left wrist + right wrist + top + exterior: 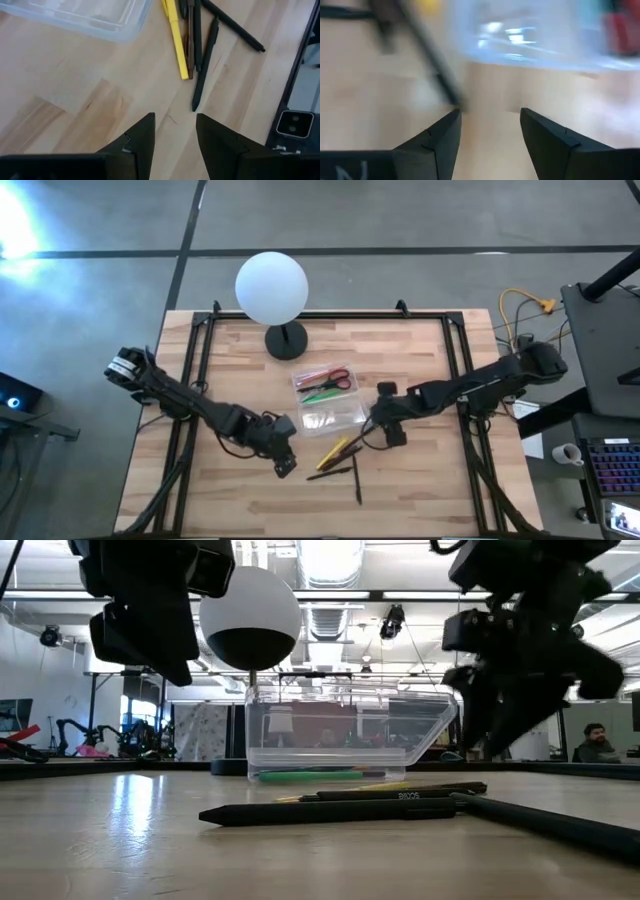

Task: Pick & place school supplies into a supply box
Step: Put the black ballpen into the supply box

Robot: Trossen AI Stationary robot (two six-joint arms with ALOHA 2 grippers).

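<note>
The clear supply box lies open mid-table; red-handled scissors and a green marker lie in its far half. On the wood near it lie a yellow pencil, a brown pen beside it and several dark pens. My left gripper hovers open above bare table, left of the pens. My right gripper hangs open at the box's right end, above the table. A dark pen ends close to one of its fingers. Nothing is between either pair of fingers.
A white globe lamp on a black base stands behind the box at the far edge. Black rails run along the table's left and right sides. Bare wood lies along the near edge.
</note>
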